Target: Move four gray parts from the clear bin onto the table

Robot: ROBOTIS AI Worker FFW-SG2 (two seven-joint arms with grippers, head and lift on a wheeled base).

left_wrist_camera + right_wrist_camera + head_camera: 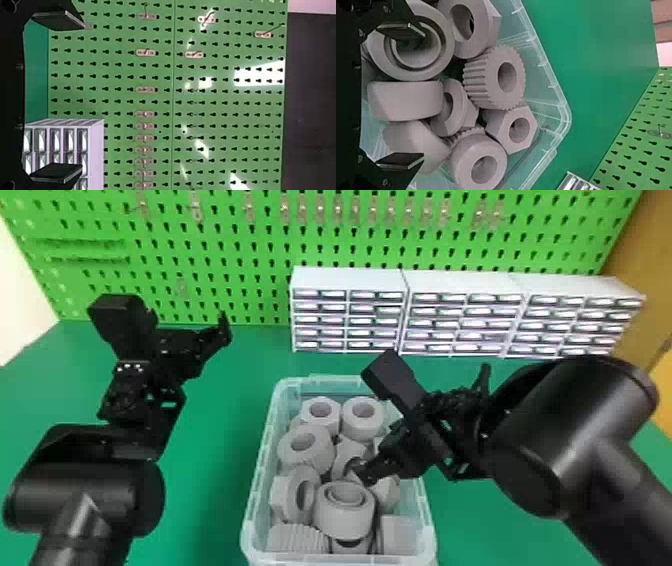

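My right gripper (424, 422) is over the right side of the clear bin (428, 535), one finger low among the gray parts (345, 515). In the right wrist view the right gripper (423, 95) is open, its fingers wide apart. A smooth gray ring (405, 101) lies on its side between them, and a double-walled ring (445, 43) is by one finger. A toothed gear (480, 83) and a hex nut (526, 134) rest farther along the bin. My left gripper (217, 332) is parked above the table's left side; in its wrist view the left gripper (83, 97) stands open and holds nothing.
White drawer cabinets (345, 280) stand at the table's back, right of centre, against a green pegboard (240, 250). Green table (220, 470) surface lies between the left arm and the bin. The right forearm spans the table's right side.
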